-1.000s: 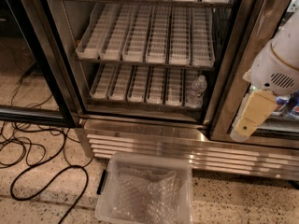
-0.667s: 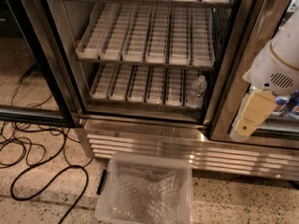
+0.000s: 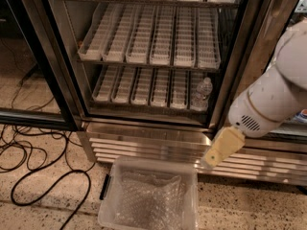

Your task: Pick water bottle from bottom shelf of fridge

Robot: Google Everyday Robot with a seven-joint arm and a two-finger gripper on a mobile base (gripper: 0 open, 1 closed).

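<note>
The water bottle (image 3: 201, 94), small and clear with a white cap, stands upright in the rightmost lane of the bottom shelf (image 3: 144, 87) of the fridge (image 3: 144, 139), whose door is open. My gripper (image 3: 214, 156), a cream-coloured piece at the end of the white arm (image 3: 273, 99), hangs in front of the steel base grille. It is below and a little to the right of the bottle, outside the fridge, and holds nothing that I can see.
A clear plastic bin (image 3: 149, 198) lined with bubble wrap stands on the floor in front of the grille. Black cables (image 3: 33, 171) lie on the floor at left. The open glass door (image 3: 33, 66) stands at left. An upper shelf (image 3: 153, 35) of white trays is above.
The arm has swung down and to the left, bringing the gripper from beside the right door frame to in front of the base grille. The bottle has not moved.
</note>
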